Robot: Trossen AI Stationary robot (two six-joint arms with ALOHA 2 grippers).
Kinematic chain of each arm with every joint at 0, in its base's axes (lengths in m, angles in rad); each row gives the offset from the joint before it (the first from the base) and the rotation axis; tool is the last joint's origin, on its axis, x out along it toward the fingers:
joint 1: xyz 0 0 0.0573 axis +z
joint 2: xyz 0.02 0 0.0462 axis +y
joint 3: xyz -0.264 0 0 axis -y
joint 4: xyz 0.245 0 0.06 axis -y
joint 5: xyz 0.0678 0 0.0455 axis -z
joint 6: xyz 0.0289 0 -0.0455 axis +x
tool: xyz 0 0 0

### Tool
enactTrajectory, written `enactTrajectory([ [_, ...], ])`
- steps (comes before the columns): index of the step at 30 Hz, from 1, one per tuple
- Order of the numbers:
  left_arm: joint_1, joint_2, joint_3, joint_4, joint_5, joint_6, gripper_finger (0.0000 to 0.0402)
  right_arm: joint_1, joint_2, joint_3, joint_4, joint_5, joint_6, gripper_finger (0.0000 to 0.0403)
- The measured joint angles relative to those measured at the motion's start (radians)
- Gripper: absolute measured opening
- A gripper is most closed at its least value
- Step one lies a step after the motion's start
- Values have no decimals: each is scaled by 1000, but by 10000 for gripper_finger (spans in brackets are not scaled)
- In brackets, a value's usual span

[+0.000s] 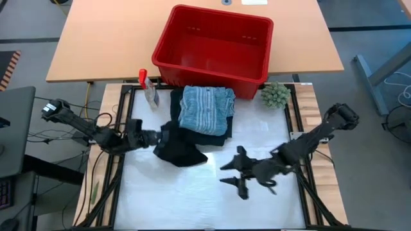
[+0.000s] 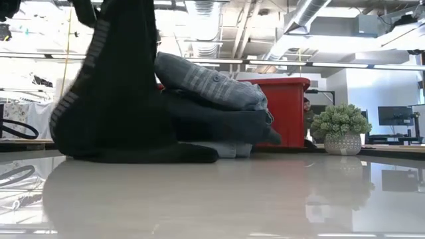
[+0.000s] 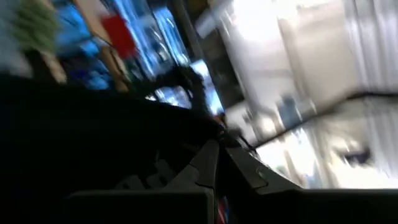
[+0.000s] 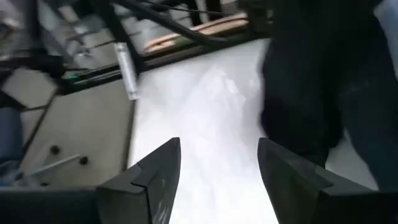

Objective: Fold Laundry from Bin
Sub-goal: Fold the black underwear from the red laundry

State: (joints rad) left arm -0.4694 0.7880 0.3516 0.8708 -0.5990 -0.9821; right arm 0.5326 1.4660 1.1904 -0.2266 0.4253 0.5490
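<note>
Left arm enters from the table's left edge; the left gripper [image 1: 156,137] is closed on the edge of a black garment [image 1: 180,149], which hangs down to the white table surface [image 1: 192,192] just left of centre. In the left wrist view the dark cloth [image 3: 93,143] fills most of the frame, and the background is blurred beyond reading. In the low view the same garment [image 2: 113,93] hangs as a tall dark mass at left, its top cut off by the frame edge.

Centre: a folded stack of laundry, with a grey-blue striped piece [image 1: 205,108] on top of a dark navy piece [image 1: 215,136], sits just in front of the red bin [image 1: 212,45]. The bin's interior shows no cloth. A small spray bottle [image 1: 148,86] stands left of the stack; a green potted plant stands to its right.

Right: the right gripper [image 1: 239,176] hovers over bare table, its 2 fingers [image 4: 155,174] spread apart and holding nothing, near the black garment but apart from it.
</note>
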Motion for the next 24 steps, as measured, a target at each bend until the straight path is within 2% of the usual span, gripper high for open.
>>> enactTrajectory([
  [5, -76, 21, 103, -30, 172, 130, 0, -73, 114, -1, 95, -113, -28, 239],
  [9, -140, 12, 213, -242, 319, 271, 0, -116, 170, -1, 247, -246, -42, 238],
  [10, -162, 11, 231, -316, 321, 284, 0, -126, 176, -1, 274, -283, -42, 238],
  [12, -206, 8, 260, -470, 259, 278, 0, -142, 186, 0, 291, -337, -42, 238],
  [16, -263, 8, 273, -701, 103, 178, 0, -149, 249, 1, 203, -348, -61, 238],
  [19, -275, 7, 268, -843, 77, 78, 0, -148, 327, -4, 179, -365, -89, 238],
  [24, -297, 10, 267, -1089, 69, -78, 0, -158, 436, 1, 243, -371, -219, 238],
])
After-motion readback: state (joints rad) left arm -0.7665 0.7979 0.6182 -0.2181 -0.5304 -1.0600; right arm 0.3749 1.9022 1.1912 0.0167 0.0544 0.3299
